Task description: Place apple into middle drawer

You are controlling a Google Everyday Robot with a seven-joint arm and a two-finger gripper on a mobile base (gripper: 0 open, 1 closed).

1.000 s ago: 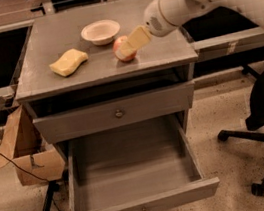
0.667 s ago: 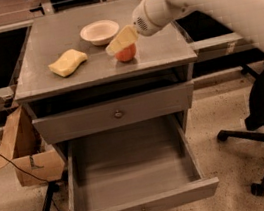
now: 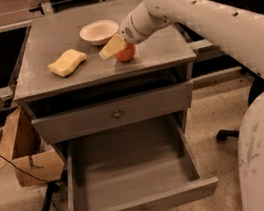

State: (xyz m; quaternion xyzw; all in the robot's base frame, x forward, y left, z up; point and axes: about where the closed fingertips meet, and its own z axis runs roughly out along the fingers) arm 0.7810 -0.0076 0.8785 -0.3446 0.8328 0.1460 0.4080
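Note:
The red-orange apple [image 3: 126, 53] rests on the grey cabinet's top [image 3: 163, 53], right of centre, near the front edge. My gripper [image 3: 111, 46], with yellowish tips, reaches in from the right at the end of the white arm [image 3: 196, 10]. It sits against the apple's upper left side and covers part of it. The middle drawer [image 3: 133, 170] is pulled open below, a wide grey tray with nothing in it and a small knob on its front [image 3: 142, 210].
A white bowl [image 3: 99, 31] stands behind the apple and a yellow wavy sponge [image 3: 67, 62] lies to its left. A shut drawer front with a knob [image 3: 117, 113] is above the open one. A cardboard box [image 3: 30, 161] is on the floor at left, a chair base [image 3: 224, 135] at right.
My gripper has moved left, from the apple's right side across its top to its upper left. The apple has stayed in place on the cabinet top.

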